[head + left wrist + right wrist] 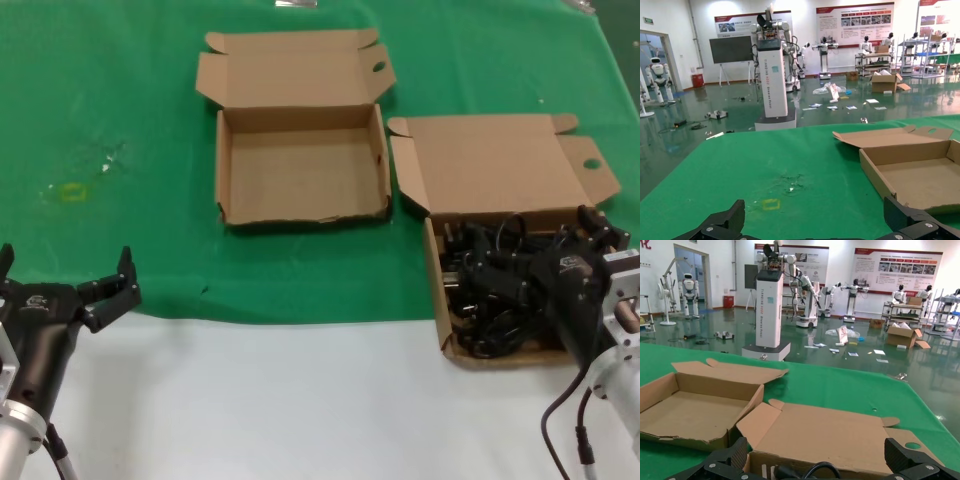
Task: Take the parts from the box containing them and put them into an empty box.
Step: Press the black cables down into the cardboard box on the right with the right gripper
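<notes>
Lying on the green-covered worktop [120,120], two cardboard boxes are counted in the head view. An empty box [300,160] is seen at upper centre with its lid folded back. The box containing them [500,210] is seen at right, and the parts [490,285], a black tangle that cannot be counted, are held in its tray. Two grippers are shown. The left gripper [65,275] is seen spread open at lower left, clear of both boxes. The right gripper [600,228] is seen over the full tray, fingers apart and gripping nothing. A hall with other robots, hidden from the head view, is shown only by the wrist views.
</notes>
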`<state>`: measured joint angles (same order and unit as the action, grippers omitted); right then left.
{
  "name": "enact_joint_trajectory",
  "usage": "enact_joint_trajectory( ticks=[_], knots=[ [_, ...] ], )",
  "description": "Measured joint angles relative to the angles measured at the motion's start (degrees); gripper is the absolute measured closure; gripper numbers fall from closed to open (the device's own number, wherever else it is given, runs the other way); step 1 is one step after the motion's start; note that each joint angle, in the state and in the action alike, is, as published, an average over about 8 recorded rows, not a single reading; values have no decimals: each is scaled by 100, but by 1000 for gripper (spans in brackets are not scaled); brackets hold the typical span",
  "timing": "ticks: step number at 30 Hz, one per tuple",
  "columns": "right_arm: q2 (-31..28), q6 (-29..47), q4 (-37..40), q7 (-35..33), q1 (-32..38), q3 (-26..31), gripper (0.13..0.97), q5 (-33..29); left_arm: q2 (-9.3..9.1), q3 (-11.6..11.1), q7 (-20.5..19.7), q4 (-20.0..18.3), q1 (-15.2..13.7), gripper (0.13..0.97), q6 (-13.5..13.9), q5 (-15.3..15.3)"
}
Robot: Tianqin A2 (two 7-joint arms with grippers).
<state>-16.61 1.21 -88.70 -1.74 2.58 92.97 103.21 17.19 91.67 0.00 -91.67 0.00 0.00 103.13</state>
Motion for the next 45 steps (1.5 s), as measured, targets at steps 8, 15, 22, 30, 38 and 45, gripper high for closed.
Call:
enact_joint_trajectory(
  ticks=[8, 15, 22, 30, 38, 45],
  knots=[
    [0, 0, 0, 0, 0, 0, 129, 0, 0, 0, 0, 0, 0, 132, 0, 0],
    [0, 0, 0, 0, 0, 0, 129, 0, 0, 0, 0, 0, 0, 133, 0, 0],
    [0, 0, 0, 0, 0, 0, 129, 0, 0, 0, 0, 0, 0, 141, 0, 0],
    [-356, -390, 8, 29, 40, 317, 129, 300, 0, 0, 0, 0, 0, 178, 0, 0],
    [-1133, -653, -92, 61, 216, 862, 129, 869, 0, 0, 0, 0, 0, 271, 0, 0],
    [-2276, -354, -248, 341, 635, 1653, 129, 1248, 0, 0, 0, 0, 0, 363, 0, -1]
  ],
)
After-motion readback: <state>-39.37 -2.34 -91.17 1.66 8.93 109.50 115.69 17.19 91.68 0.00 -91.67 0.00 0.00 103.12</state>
